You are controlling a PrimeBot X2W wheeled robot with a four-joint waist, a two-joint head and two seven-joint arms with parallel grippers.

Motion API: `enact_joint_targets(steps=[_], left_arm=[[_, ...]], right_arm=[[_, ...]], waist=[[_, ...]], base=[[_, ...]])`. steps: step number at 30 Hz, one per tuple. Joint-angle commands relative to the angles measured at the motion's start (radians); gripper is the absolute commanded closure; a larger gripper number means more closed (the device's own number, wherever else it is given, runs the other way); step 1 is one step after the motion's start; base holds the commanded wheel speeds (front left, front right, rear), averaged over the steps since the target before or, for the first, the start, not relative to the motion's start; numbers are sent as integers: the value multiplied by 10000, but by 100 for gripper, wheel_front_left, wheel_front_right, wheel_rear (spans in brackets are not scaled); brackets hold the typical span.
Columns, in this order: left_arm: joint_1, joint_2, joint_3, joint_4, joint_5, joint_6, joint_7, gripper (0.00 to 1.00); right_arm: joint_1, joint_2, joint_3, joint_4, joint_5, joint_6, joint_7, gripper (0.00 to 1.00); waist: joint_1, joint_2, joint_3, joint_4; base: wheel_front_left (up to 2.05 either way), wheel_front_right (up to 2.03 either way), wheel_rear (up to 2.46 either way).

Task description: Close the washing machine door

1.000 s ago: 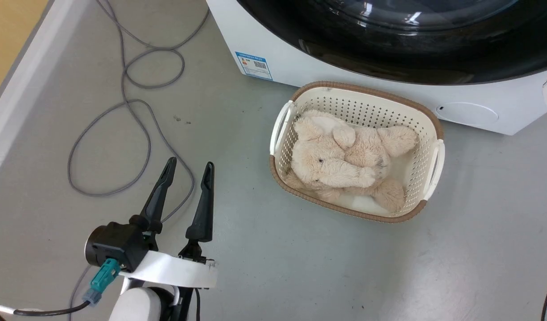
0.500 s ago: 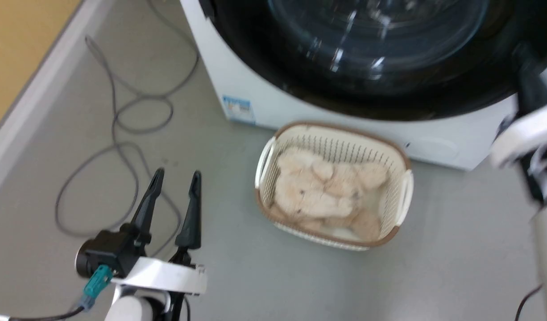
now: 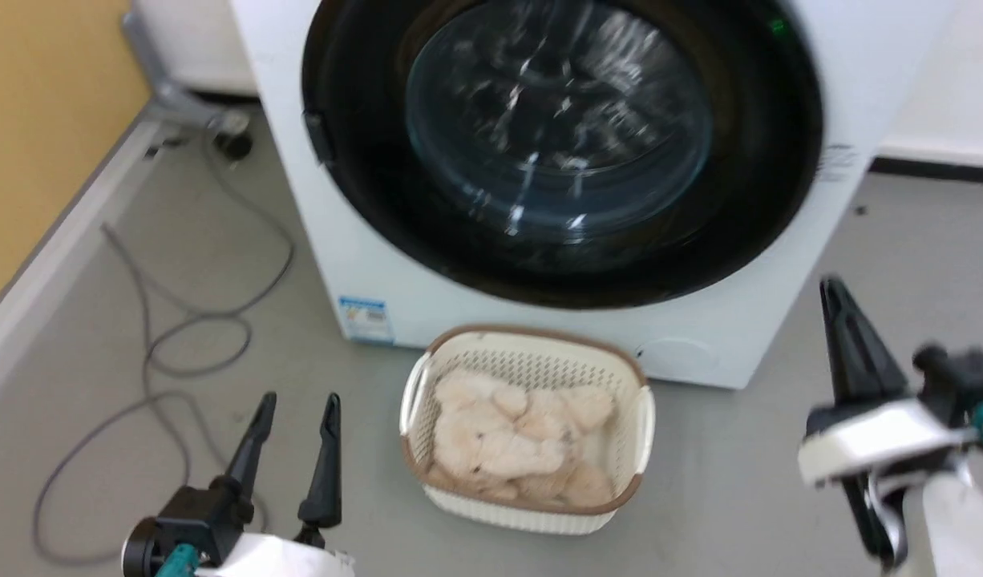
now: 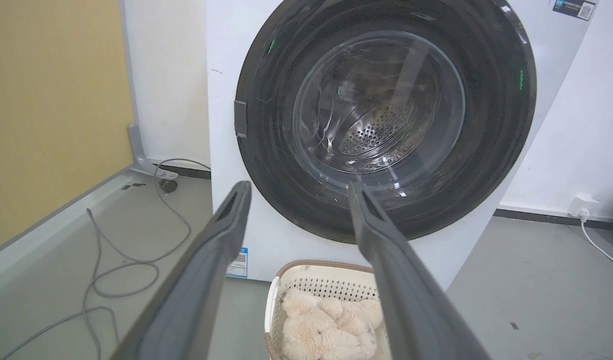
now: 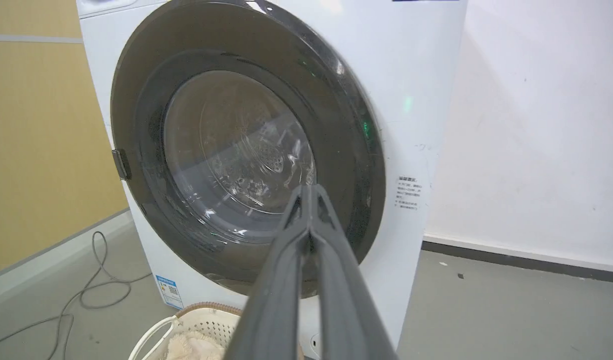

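Observation:
The washing machine [image 3: 355, 264] [image 4: 221, 125] [image 5: 411, 100] is a white front-loader facing me. Its round black-rimmed washing machine door [image 3: 562, 144] [image 4: 386, 120] [image 5: 241, 150], with a clear glass bowl, lies flat against the front. Through the glass the steel drum shows. My left gripper [image 3: 296, 401] [image 4: 296, 187] is open and empty, well above the floor, well short of the machine. At the lower right, my right gripper [image 3: 832, 288] [image 5: 310, 189] is shut on nothing, its fingers pressed together and apart from the door.
A white basket [image 3: 415, 393] [image 4: 274, 300] [image 5: 156, 335] holding a beige plush toy [image 3: 515, 445] stands on the grey floor just before the machine. Grey cable [image 3: 163, 353] loops on the floor to the left, beside a yellow wall [image 3: 42, 120]. A white wall [image 5: 536, 125] stands to the right.
The head camera has tilted up, bringing the whole door into view. The right gripper has come into the picture at the lower right. The left gripper has risen a little.

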Motion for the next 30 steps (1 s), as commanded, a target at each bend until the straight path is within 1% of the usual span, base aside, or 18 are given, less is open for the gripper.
enact_joint_targets(steps=[1,5,9,11,16,17,18,19,30], left_arm=[[152,1,-5,33,66,26,-42,0],[405,1,23,98,20,88,-42,0],[523,1,-8,259,290,124,-42,0],[568,1,-21,254,231,136,-42,0],[697,1,-78,337,245,180,-42,0],[709,1,-97,354,250,179,-42,0],[714,1,-105,374,251,177,-42,0],[714,1,-106,390,251,175,-42,0],[686,1,-134,457,282,218,-42,0]], right_arm=[[358,110,-96,-203,-17,-9,-53,100],[1326,360,-151,-781,-53,-9,-46,100],[2101,457,-284,-1062,-7,-9,-81,100],[2428,476,-318,-1217,197,-9,-107,100],[3119,484,-19,-1613,488,-9,-158,100],[3218,485,5,-1668,460,-9,-164,70],[3296,485,20,-1718,464,-9,-169,18],[3360,485,42,-1753,538,-9,-174,0],[3579,487,133,-1837,485,-9,-205,0]], waist=[[1,0,-383,-342],[1,0,-588,-556],[1,0,-663,-633],[1,0,-692,-662],[1,0,-730,-721],[1,0,-736,-723],[1,0,-740,-728],[1,0,-739,-730],[1,0,-758,-699]], base=[[0,0,0],[0,0,0],[0,0,0],[0,0,0],[0,0,0],[0,0,0],[0,0,0],[0,0,0],[0,0,0]])
